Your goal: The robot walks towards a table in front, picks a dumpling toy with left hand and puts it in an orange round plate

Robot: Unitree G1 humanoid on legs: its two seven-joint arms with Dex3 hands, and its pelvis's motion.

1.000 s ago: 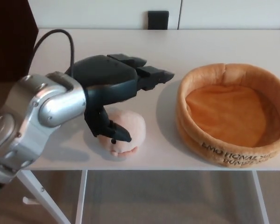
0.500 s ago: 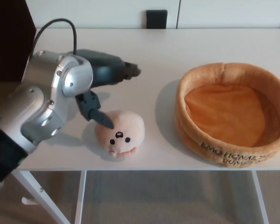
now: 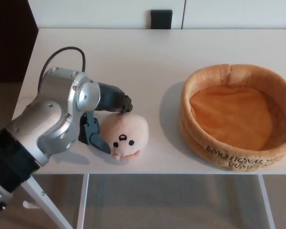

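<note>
White table [image 3: 148, 57] bears the dumpling toy [image 3: 125, 136], touching the left hand [image 3: 104, 119], whose fingers spread around it, unclamped.

White bench against a pale wall

The bench [image 3: 148, 52] stands on white legs [image 3: 43, 202] over a beige floor [image 3: 181, 205]; a dark panel [image 3: 12, 43] sits at left.

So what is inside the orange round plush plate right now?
Nothing: the orange round plush plate shows only its bare orange bottom. Its near wall hides a strip of the bottom. The pink plush dumpling toy sits on the white table, beside the left hand.
</note>
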